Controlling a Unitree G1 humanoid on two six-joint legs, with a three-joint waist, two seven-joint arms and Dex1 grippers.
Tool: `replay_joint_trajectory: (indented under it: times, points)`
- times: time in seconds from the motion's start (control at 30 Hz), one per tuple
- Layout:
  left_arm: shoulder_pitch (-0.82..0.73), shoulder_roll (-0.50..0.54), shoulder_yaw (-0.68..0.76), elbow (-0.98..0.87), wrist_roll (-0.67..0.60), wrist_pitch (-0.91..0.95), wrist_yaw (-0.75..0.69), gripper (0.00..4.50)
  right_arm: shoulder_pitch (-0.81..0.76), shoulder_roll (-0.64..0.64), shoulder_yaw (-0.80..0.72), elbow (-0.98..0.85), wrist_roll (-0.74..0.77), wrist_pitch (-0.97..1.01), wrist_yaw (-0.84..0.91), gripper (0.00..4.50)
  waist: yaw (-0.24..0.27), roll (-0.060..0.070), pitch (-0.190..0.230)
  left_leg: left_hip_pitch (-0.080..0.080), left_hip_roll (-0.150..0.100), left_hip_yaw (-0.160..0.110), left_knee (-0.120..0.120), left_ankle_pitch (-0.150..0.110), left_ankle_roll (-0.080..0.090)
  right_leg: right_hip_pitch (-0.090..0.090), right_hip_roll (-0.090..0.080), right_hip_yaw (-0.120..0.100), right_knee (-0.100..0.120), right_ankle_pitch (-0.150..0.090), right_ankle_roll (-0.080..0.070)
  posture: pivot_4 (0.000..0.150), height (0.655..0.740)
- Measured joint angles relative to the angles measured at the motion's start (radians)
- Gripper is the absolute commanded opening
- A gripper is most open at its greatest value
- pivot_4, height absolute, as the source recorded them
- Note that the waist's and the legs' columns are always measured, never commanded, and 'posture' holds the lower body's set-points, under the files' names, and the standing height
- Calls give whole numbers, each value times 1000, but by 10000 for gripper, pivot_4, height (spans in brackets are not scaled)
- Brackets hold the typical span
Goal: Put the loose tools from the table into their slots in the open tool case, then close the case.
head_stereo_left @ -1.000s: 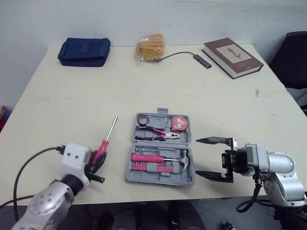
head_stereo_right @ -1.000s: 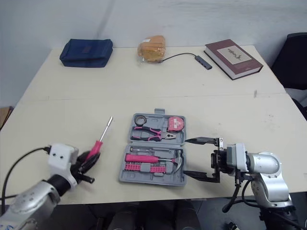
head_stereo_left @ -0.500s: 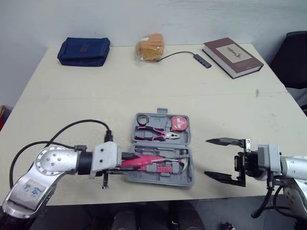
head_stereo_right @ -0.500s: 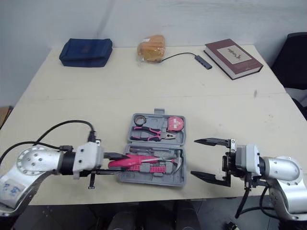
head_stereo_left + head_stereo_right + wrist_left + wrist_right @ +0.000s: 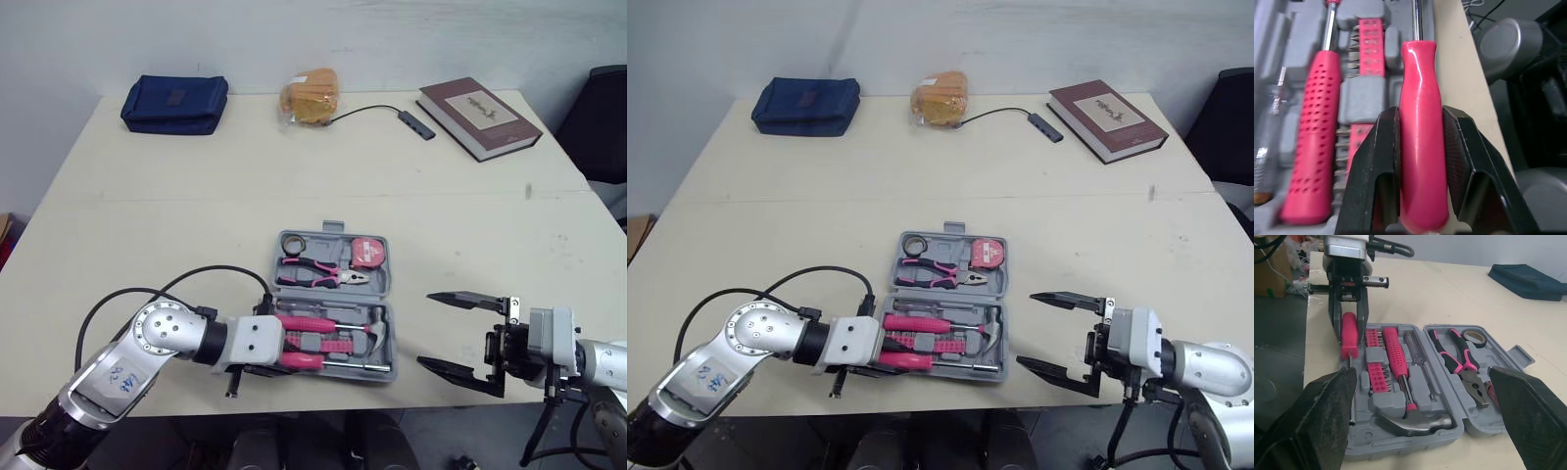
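Note:
The grey tool case [image 5: 390,294] lies open near the table's front edge. It holds pliers [image 5: 323,274], a tape measure [image 5: 367,252], a tape roll [image 5: 290,243], a hammer [image 5: 374,328] and a pink-handled driver [image 5: 1312,147]. My left gripper [image 5: 277,356] is shut on the pink screwdriver [image 5: 302,358] by its handle [image 5: 1419,73]. The screwdriver lies along the case's front edge beside the bit rows [image 5: 1369,44], shaft pointing right. I cannot tell whether it rests in a slot. My right gripper [image 5: 426,329] stands open and holds nothing, just right of the case.
At the back of the table are a blue pouch [image 5: 174,103], a bag of bread [image 5: 309,96], a USB hub on a cable [image 5: 413,124] and a maroon book [image 5: 478,116]. A black chair [image 5: 602,117] stands past the right edge.
My left gripper carried the screwdriver from the table left of the case to the case's front edge. The right gripper drew back to the right, still open.

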Motion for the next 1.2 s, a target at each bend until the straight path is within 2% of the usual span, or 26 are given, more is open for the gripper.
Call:
replay_joint_trajectory:
  times: [0.1, 0.17, 0.37, 0.47, 0.57, 0.6, 0.7, 0.87, 0.9, 1.07, 1.2]
  points:
    - [-24, -25, -13, 1, 13, 33, 20, 5418, 24, 9, -1, -5, -6, -3, -8, 45000, 1, 0, 0, 0, 0, 0, 0, 0, 0, 0, 0, 0, 0, 0, 0, 1500, 7400]
    - [-28, -35, -23, 4, 19, 47, 30, 15886, 36, 14, -1, -6, -8, -7, -12, 45000, 1, 0, 0, 0, 0, 0, 0, 0, 0, 0, 0, 0, 0, 0, 0, 1500, 7400]
    - [-34, -33, -28, -4, 14, 49, 12, 42159, 65, 21, -2, -7, -9, -40, -12, 45000, 0, 0, 0, 0, 0, 0, 0, 0, 0, 0, 0, 0, 0, 0, 0, 1500, 7400]
    - [-34, -39, -9, -4, 0, 38, 6, 42159, 67, 21, -3, -7, -11, -49, -11, 45000, 0, 0, 0, 0, 0, 0, 0, 0, 0, 0, 0, 0, 1, 0, 0, 1500, 7400]
    - [-34, -112, 48, 7, -72, 7, 6, 42159, 67, 24, -4, 0, -19, -67, -10, 45000, 1, 0, 0, 0, 0, 0, 0, 0, 0, 0, 0, 0, 1, 0, 0, 1500, 7400]
    - [-34, -139, 62, 14, -96, -5, 7, 36695, 67, 27, -4, 3, -20, -71, -9, 45000, 1, 0, 0, 0, 0, 0, 1, 0, 0, 0, 0, 0, 1, 0, 0, 1500, 7400]
    - [-12, -178, 88, 39, -150, -41, -5, 26257, 73, 39, -5, 17, -26, -90, -9, 45000, 1, 0, 0, 0, 0, -1, 1, 1, 0, 1, 0, 0, 1, 0, 0, 1500, 7400]
    - [4, -198, 68, 132, -116, -115, -7, 2174, 78, 50, -6, 29, -40, -110, -15, 45000, 1, 0, 0, 2, -1, -1, 1, 1, -1, 1, 0, 0, 1, 0, 0, 1500, 7400]
    - [4, -200, 55, 153, -102, -131, -8, 621, 78, 50, -6, 32, -41, -112, -17, 45000, 1, 0, 0, 2, -1, -1, 1, 1, -1, 1, 0, 0, 1, 0, 0, 1500, 7400]
    - [7, -186, 0, 231, -27, -202, -28, 621, 77, 52, -6, 40, -50, -112, -33, 45000, 1, 0, 0, 1, 0, -1, 1, 1, -1, 1, 0, 0, 1, 0, 0, 1500, 7400]
    - [8, -190, -10, 245, -25, -237, -45, 621, 77, 53, -6, 46, -53, -112, -46, 45000, 1, 0, 0, 2, 0, -1, 1, 1, 0, 1, 0, 0, 1, 0, 0, 1500, 7400]
